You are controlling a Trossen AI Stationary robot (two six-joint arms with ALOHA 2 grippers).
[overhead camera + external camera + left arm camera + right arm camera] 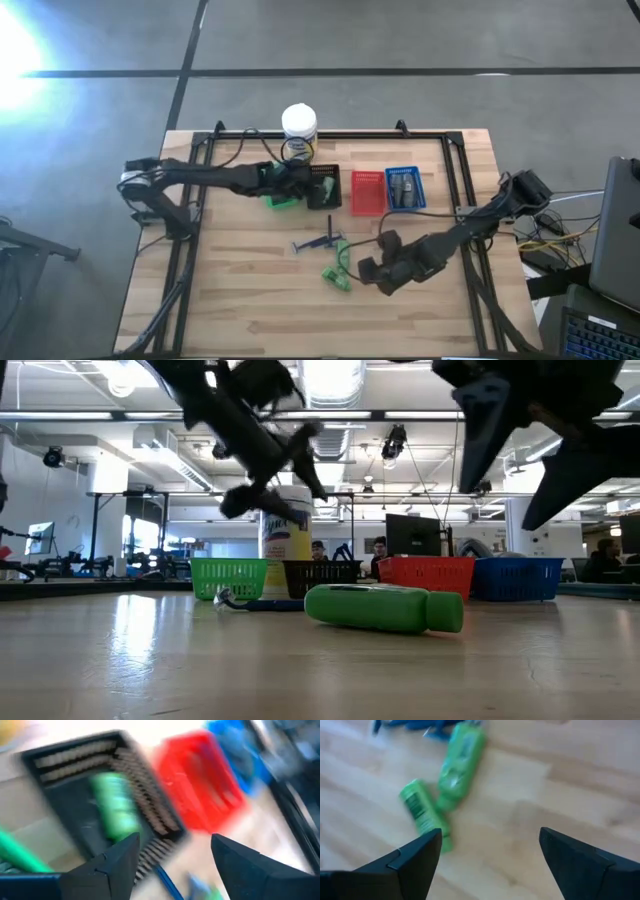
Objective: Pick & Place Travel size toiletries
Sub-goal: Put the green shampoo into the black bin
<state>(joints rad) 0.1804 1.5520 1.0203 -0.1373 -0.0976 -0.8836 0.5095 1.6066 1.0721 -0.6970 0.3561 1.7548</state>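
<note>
Two bright green packs (462, 762) (422, 812) lie flat on the wood near the table's middle (337, 272), with slim dark blue sticks (325, 243) just beyond them. My right gripper (490, 832) hovers open above the table, right of the packs (372, 268). My left gripper (175, 840) is open above the black basket (100, 795), where another green pack (117, 807) lies on the floor. Dark grey tubes (403, 188) lie in the blue basket (417, 200). In the low view one green pack (385, 608) lies on its side.
Green basket (280, 200), black basket (322, 187), red basket (367, 192) and blue basket stand in a row at the far middle. The white-lidded yellow jar (299, 125) stands behind them. A black frame (330, 133) rings the table. Bare wood lies toward the near edge.
</note>
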